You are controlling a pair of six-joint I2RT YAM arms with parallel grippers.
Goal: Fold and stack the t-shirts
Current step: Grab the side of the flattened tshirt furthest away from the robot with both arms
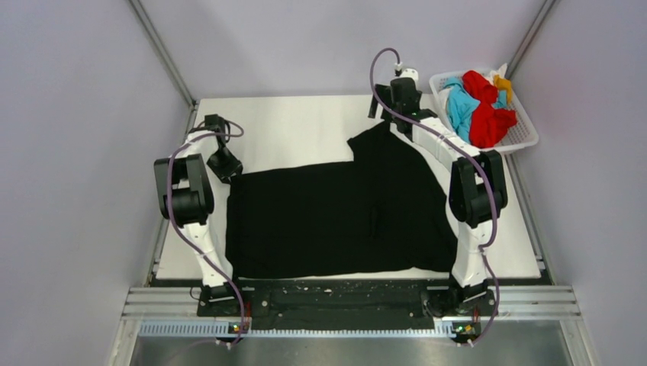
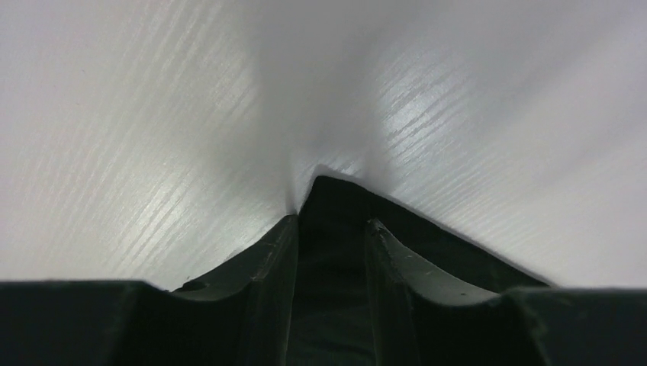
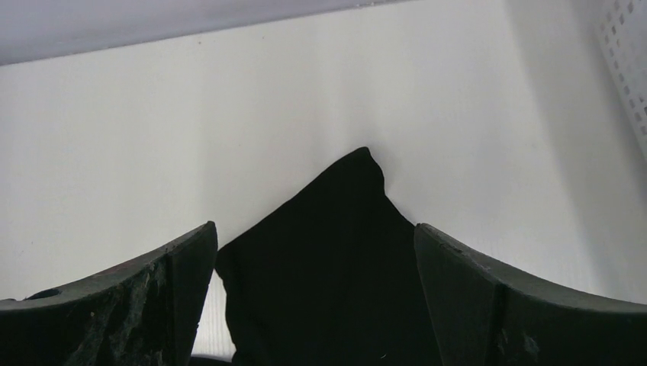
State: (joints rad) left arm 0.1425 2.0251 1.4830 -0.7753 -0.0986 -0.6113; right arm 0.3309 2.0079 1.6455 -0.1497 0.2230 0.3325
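The large black t-shirt (image 1: 336, 213) lies spread flat on the white table (image 1: 297, 130), with one sleeve sticking out toward the far right. My left gripper (image 1: 228, 172) is at the shirt's far left corner. In the left wrist view the gripper (image 2: 332, 223) is closing on that corner of black cloth (image 2: 329, 200). My right gripper (image 1: 387, 108) is at the sleeve's far tip. In the right wrist view the gripper (image 3: 313, 232) is open wide, and the black sleeve tip (image 3: 336, 229) lies between its fingers. The red (image 1: 488, 114), turquoise-blue (image 1: 460, 107) and orange-yellow (image 1: 502, 82) shirts are bunched in the basket.
A white lattice basket (image 1: 526, 139) stands at the table's far right corner, and its wall shows in the right wrist view (image 3: 629, 46). Grey walls close in the table on the left, far and right sides. A metal rail (image 1: 351, 301) runs along the near edge by the arm bases.
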